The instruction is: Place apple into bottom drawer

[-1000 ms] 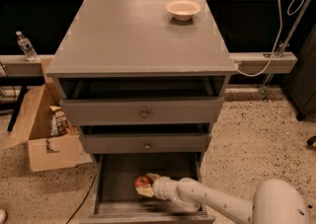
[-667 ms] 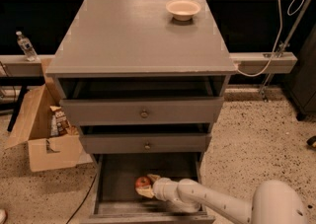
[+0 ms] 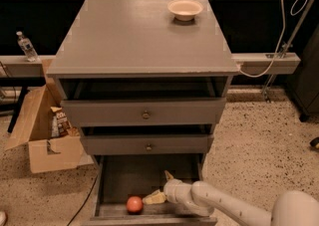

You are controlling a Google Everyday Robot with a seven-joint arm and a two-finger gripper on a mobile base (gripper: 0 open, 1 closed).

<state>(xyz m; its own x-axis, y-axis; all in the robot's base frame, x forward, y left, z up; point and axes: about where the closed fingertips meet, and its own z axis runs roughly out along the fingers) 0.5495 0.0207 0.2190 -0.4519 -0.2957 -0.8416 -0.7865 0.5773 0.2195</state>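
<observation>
Speckled floor, dark recess behind; grey three-drawer cabinet [image 3: 142,36], drawers standing open in steps.

Item: apple [image 3: 134,204], on the floor of the bottom drawer [image 3: 122,177], close to its front wall, left of centre as the camera sees it.

Item: gripper [image 3: 156,187], inside the same drawer, just beside the apple on the camera's right. Its fingers are spread apart and clamped on nothing. The lower finger [image 3: 153,198] points at the fruit (whether they touch cannot be told).

Apple round, no long axis.

Judged: placement looks done; a withdrawal away from the fruit would leave it undisturbed.

Sundries: cream bowl [image 3: 185,9] on top; cardboard box [image 3: 37,143] holding a snack packet, and a bottle [image 3: 26,46]. No lettering legible.
</observation>
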